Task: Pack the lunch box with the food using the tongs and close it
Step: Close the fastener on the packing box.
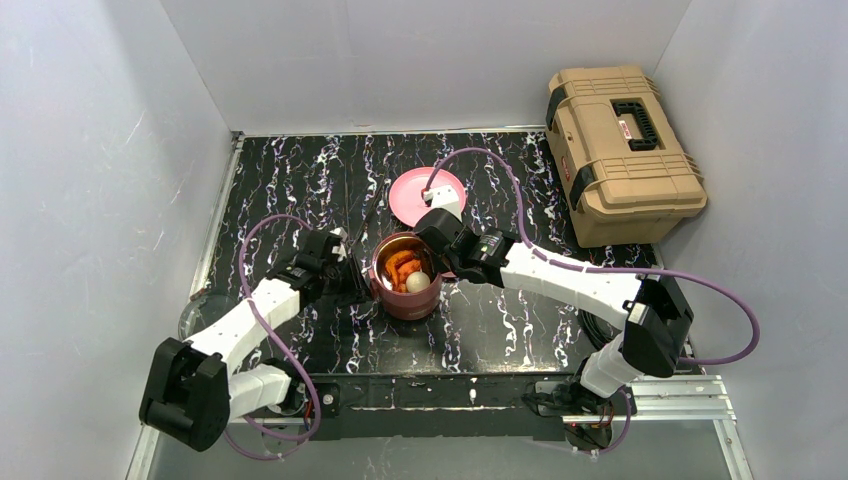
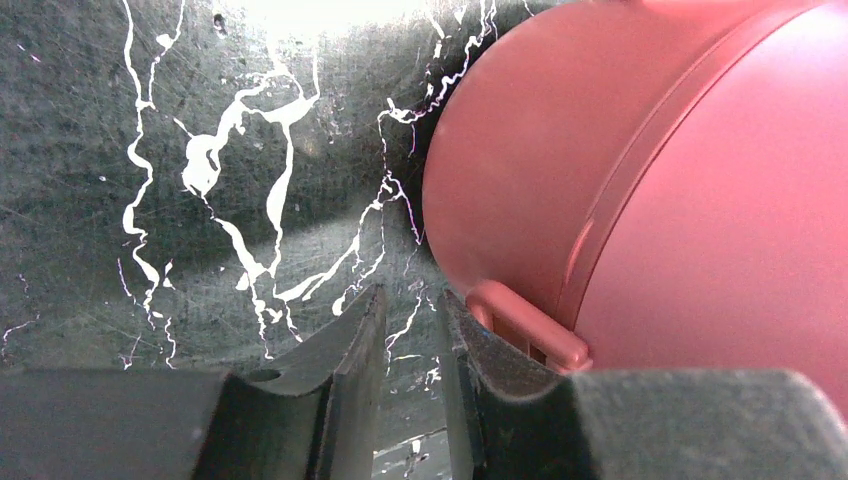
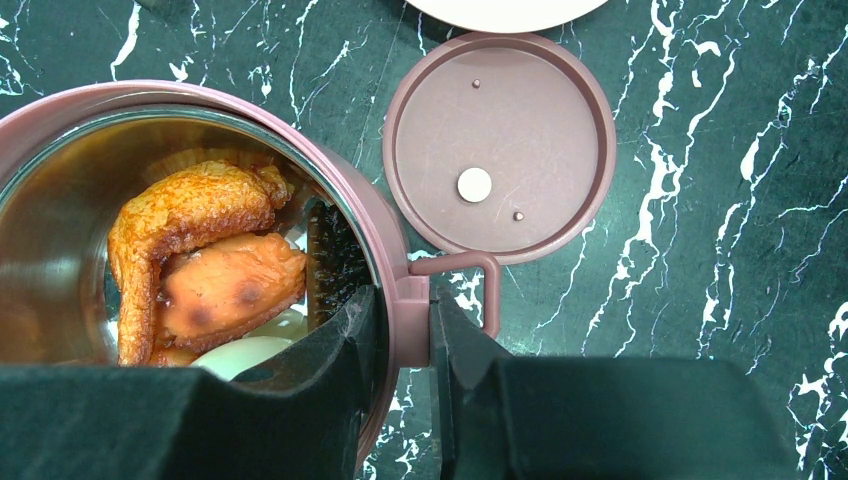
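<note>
The right gripper (image 3: pixel 405 312) is shown clamped on the rim of the lunch box (image 3: pixel 200 95), with one finger inside beside the food (image 3: pixel 200 230) and one outside. The left gripper (image 2: pixel 412 315) is held low at the opposite wall, jaws nearly together with nothing between them. The box stands open on the table (image 3: pixel 700 300), and a lid (image 3: pixel 500 150) lies just beside it. Risk: if the lug (image 2: pixel 530 335) is nudged by the left finger, the box may be tilted in its one-sided grip and food spilled.
</note>
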Robot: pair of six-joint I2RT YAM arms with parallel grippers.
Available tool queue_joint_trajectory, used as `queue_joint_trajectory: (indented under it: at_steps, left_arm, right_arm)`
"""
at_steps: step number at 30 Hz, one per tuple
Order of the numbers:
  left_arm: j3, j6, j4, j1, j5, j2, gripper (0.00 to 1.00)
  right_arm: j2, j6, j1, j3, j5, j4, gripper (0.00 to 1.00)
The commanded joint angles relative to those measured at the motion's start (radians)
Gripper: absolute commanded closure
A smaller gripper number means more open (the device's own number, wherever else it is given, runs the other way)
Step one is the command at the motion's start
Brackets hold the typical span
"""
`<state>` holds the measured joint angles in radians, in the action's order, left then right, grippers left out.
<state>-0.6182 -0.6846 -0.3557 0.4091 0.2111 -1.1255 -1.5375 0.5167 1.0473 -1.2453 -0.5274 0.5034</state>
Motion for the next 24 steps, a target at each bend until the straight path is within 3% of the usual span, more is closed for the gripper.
queue_joint_trajectory:
  at_steps: [1, 24]
  left_arm:
    - [-0.044, -0.011, 0.07, 0.014, 0.016, -0.002, 0.76]
    - [-0.065, -0.067, 0.222, 0.026, 0.059, -0.089, 0.8]
  right_arm:
    - [0.002, -0.003, 0.005, 0.023, 0.007, -0.009, 0.99]
    - [-0.031, -0.015, 0.014, 0.055, 0.055, -0.016, 0.99]
